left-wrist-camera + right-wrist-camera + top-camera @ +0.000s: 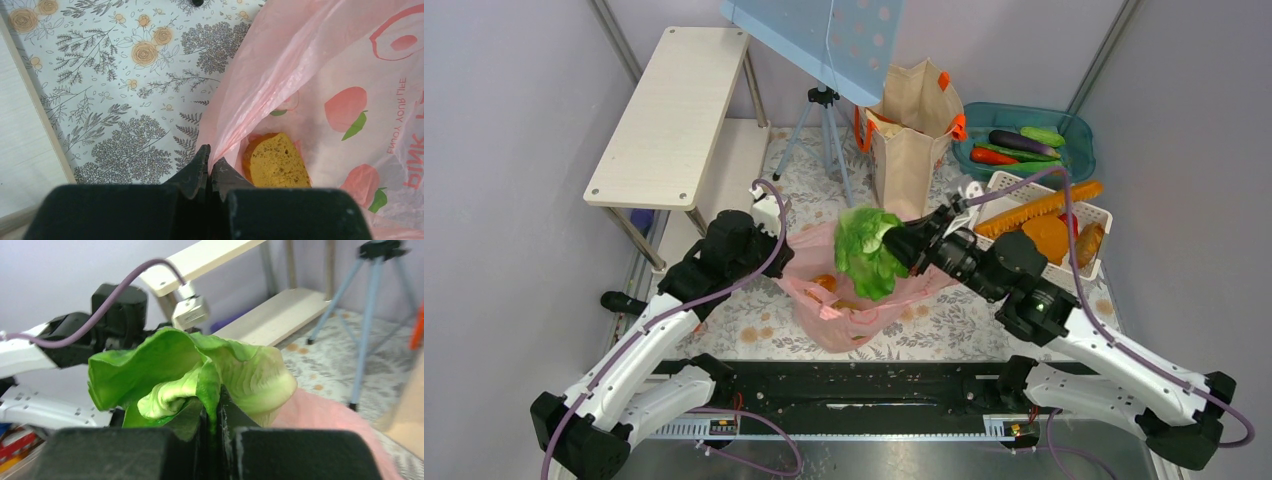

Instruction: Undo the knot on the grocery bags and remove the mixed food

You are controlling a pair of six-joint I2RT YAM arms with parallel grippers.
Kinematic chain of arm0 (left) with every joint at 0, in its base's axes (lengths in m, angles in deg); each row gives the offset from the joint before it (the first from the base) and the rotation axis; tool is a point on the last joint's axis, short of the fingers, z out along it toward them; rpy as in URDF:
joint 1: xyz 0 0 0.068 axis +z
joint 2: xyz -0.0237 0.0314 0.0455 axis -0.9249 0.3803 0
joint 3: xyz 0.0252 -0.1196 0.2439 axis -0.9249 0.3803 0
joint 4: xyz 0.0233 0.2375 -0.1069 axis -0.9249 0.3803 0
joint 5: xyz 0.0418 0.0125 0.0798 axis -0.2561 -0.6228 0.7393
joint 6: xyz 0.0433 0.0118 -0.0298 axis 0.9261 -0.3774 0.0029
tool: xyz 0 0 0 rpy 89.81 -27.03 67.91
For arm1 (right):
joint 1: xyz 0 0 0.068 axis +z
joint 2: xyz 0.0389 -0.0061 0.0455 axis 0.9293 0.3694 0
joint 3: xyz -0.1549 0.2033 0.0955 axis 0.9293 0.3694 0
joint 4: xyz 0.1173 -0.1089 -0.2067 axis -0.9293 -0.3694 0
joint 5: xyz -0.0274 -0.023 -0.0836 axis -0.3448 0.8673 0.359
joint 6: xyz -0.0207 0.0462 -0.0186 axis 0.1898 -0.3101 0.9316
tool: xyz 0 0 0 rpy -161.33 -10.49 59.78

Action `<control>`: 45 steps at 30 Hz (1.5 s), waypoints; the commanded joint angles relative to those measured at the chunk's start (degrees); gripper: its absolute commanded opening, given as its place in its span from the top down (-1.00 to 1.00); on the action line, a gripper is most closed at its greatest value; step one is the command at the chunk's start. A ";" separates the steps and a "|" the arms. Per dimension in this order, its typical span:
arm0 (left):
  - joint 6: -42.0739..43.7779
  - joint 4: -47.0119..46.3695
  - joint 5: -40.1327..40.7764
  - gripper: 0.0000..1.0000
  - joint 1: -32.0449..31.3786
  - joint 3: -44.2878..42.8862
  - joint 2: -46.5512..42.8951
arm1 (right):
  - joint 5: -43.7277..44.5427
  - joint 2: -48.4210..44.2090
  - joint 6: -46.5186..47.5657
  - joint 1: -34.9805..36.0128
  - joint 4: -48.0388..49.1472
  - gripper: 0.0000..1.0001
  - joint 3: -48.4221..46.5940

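The right gripper (902,243) is clamped on a leaf of the leafy green-and-white vegetable (867,252), which hangs directly above the open mouth of the pink grocery bag (844,310) in the middle of the table, so the white basket (1100,215) lies to its right. The left gripper (210,167) is pinched on the bag's left rim, holding it open. Inside the bag, a brown bread-like piece (275,161) lies just right of that pinch; orange bits (826,283) show nearby.
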 commanded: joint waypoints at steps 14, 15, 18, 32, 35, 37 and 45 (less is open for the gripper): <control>-0.52 -0.85 2.35 1.00 -0.12 -1.96 0.26 | 33.08 1.53 14.92 -20.28 -12.78 1.00 -12.81; -0.45 -0.80 2.43 1.00 -0.07 -1.92 0.26 | 32.03 2.71 13.97 -23.50 -12.19 1.00 -12.94; -0.40 -0.82 2.70 1.00 -0.12 -1.84 0.05 | 26.07 6.64 8.81 -33.69 -7.28 1.00 -12.75; 0.01 -1.04 3.62 1.00 -0.11 -1.69 0.42 | 26.10 33.37 4.79 -50.77 22.40 1.00 -12.29; 0.09 -0.93 3.13 1.00 -0.11 -1.87 1.14 | 26.97 38.48 6.15 -51.46 28.38 1.00 -13.51; 0.13 -0.93 2.70 1.00 -0.12 -1.99 1.67 | 26.45 42.09 8.65 -51.48 33.18 1.00 -14.14; 0.71 -0.55 4.23 1.00 -0.12 -2.00 2.43 | 26.43 57.98 14.96 -52.22 26.86 1.00 -30.80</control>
